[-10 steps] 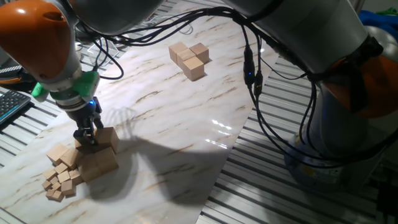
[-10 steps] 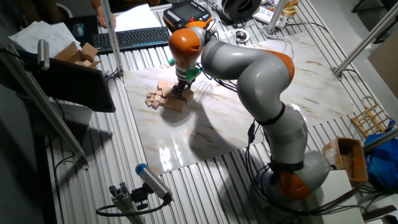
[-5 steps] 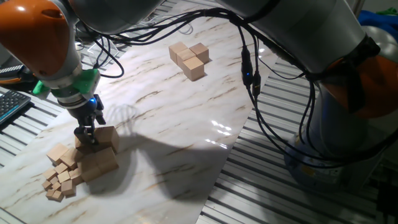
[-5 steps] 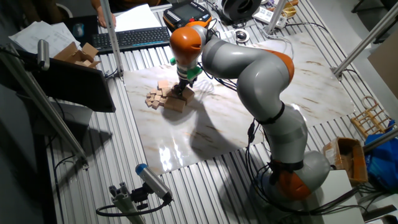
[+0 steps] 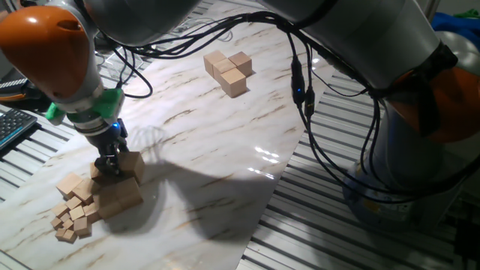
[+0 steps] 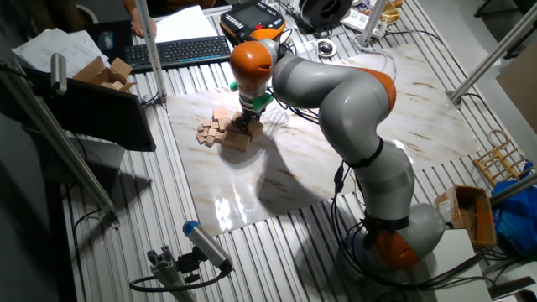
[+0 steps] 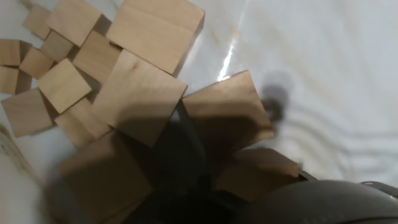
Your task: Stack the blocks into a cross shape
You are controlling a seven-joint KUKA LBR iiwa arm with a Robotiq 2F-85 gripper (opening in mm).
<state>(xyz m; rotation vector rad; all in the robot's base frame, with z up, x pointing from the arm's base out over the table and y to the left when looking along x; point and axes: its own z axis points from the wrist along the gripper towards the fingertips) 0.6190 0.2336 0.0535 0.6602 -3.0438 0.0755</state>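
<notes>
Blocks (image 5: 120,191) look like smooth bare wood; the table (image 5: 225,150) seems glossy, marble-patterned.

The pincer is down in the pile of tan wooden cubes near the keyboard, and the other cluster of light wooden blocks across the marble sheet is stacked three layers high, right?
Not quite. The cluster of light wooden blocks lies in a single flat layer on the marble sheet, as one fixed view shows. The rest holds: the pincer is down in the pile of tan wooden cubes near the keyboard.

blocks (image 5: 118,191): light tan wood | table (image 5: 195,142): white marble, brown veins | arm (image 6: 336,92): grey, orange joints, green ring
</notes>
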